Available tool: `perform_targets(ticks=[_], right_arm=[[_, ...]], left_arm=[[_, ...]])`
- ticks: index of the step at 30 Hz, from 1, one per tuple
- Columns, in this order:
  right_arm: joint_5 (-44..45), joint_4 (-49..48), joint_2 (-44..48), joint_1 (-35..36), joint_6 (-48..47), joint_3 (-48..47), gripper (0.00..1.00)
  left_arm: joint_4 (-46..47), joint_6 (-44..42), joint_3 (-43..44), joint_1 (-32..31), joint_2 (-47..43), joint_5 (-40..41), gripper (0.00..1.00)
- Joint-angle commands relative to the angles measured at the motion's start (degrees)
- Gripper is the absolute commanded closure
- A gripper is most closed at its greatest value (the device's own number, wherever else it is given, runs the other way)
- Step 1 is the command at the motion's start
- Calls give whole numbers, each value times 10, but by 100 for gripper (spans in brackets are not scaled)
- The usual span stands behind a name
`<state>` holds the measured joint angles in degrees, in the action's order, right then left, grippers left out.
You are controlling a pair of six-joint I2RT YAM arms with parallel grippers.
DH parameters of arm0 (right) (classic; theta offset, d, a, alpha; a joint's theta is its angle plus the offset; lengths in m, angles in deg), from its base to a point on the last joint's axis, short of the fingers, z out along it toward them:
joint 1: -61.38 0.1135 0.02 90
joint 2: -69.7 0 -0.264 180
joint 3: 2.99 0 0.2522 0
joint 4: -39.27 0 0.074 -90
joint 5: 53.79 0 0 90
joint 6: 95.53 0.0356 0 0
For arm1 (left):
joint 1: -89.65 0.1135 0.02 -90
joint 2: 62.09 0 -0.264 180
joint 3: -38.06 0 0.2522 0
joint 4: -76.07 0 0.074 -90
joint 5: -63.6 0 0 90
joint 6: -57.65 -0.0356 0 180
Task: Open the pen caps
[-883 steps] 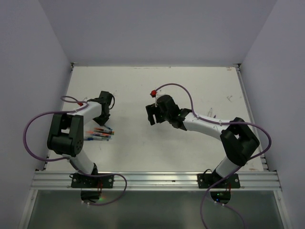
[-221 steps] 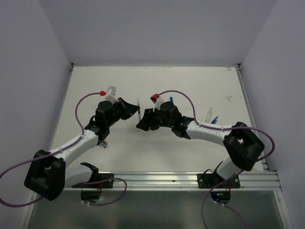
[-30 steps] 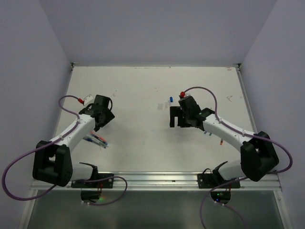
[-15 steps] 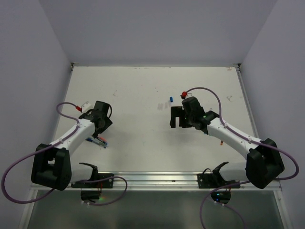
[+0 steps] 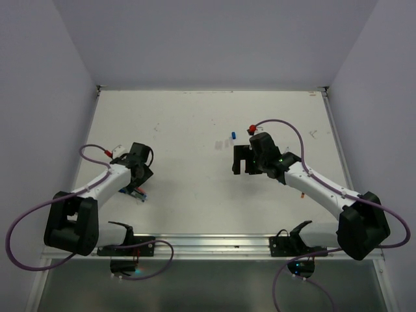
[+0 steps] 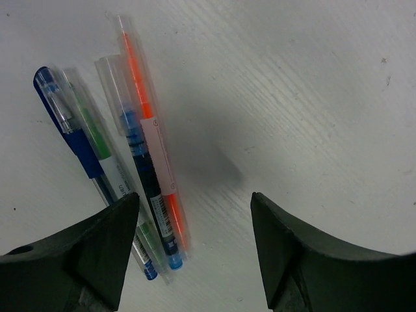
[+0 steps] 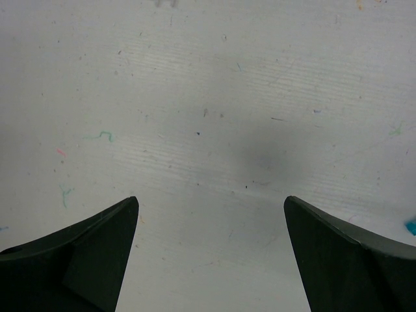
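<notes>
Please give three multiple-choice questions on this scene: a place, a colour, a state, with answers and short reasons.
1. Where is the blue cap? A. on the table beyond the right gripper B. between the left fingers C. on a pen
2. What colour is the rightmost pen, left wrist view? A. purple B. orange C. yellow
3. How is the right gripper? A. shut on a pen B. shut on a cap C. open, empty
1 A: it lies on bare table. 2 B: its core is orange. 3 C: only table shows between its jaws.
</notes>
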<state>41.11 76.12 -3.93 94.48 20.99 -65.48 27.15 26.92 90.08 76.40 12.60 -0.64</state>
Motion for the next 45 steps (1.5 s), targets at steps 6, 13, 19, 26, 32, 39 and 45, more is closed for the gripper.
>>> perform_targets(ticks=[6,13,19,26,32,39,45], right_arm=[[-2,-9,12,1,-4,-1,2],[2,-8,9,1,-5,3,2],[2,-10,7,2,-6,2,1],[3,-12,-5,2,-8,2,1],[5,-16,-8,2,-10,3,1],[5,-16,-17,2,-12,1,2],[9,-15,-22,2,-14,2,2]], left_arm=[[33,13,-12,3,9,24,28],[36,9,-8,3,9,20,28],[34,6,3,3,8,20,28],[35,2,19,3,16,23,28],[37,0,22,3,19,19,28],[45,1,27,3,42,25,28],[53,3,23,3,58,26,28]])
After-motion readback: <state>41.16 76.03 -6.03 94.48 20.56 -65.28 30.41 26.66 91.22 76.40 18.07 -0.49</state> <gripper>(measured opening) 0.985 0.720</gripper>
